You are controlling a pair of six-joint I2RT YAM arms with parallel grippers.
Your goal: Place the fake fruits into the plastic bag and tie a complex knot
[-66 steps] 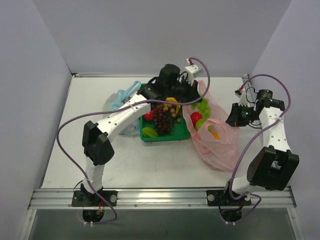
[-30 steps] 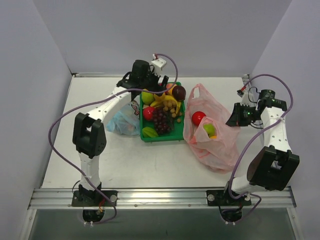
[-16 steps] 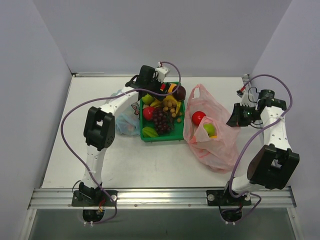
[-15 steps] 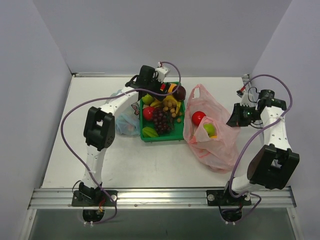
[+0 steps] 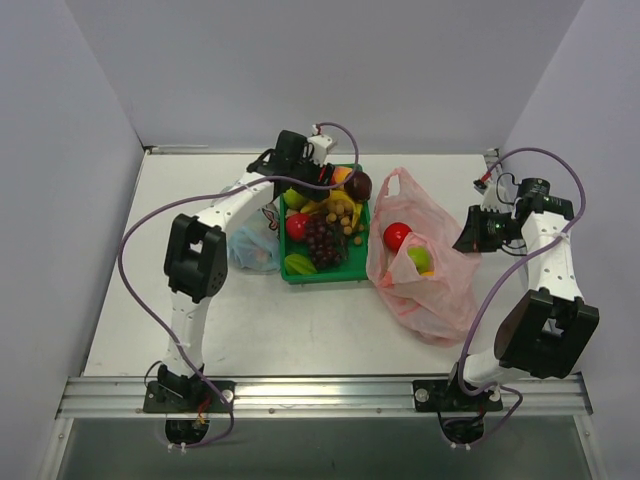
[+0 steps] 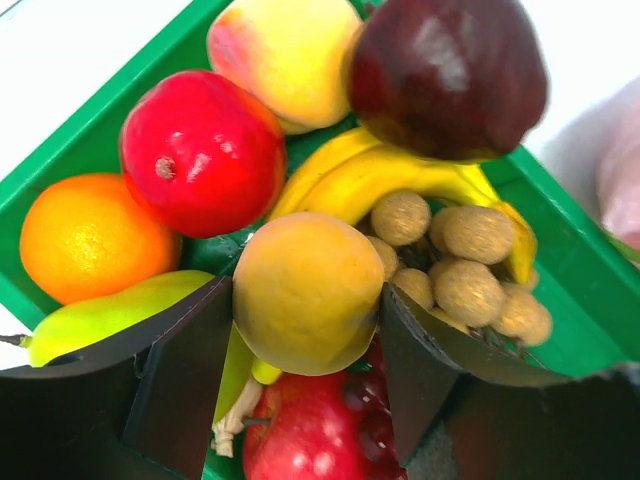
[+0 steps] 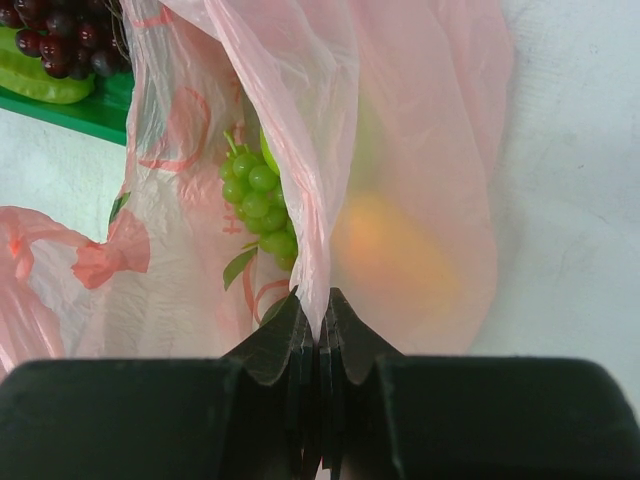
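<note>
My left gripper [image 5: 303,184] reaches down into the back of the green tray [image 5: 330,276]. In the left wrist view the left gripper [image 6: 306,300] is shut on a round yellow fruit [image 6: 308,290], a finger pressing each side. Around it lie a red apple [image 6: 200,150], an orange [image 6: 85,235], a banana [image 6: 370,180] and a dark apple [image 6: 445,70]. The pink plastic bag [image 5: 430,285] lies right of the tray with a red apple [image 5: 397,236] and a green fruit [image 5: 420,260] inside. My right gripper [image 7: 320,320] is shut on the bag's edge [image 7: 320,200], holding it up; green grapes [image 7: 255,210] show inside. No knot shows.
A light-blue bag [image 5: 250,250] lies against the tray's left side, under my left arm. Purple grapes [image 5: 322,238] fill the tray's middle. Brown longans [image 6: 465,260] lie right of the held fruit. The walls stand close behind and at both sides.
My left arm has swung from over the pink bag back to the tray, dropped among the fruits, and its jaws have opened from nearly shut, then closed onto the yellow fruit. The right arm has not moved.
</note>
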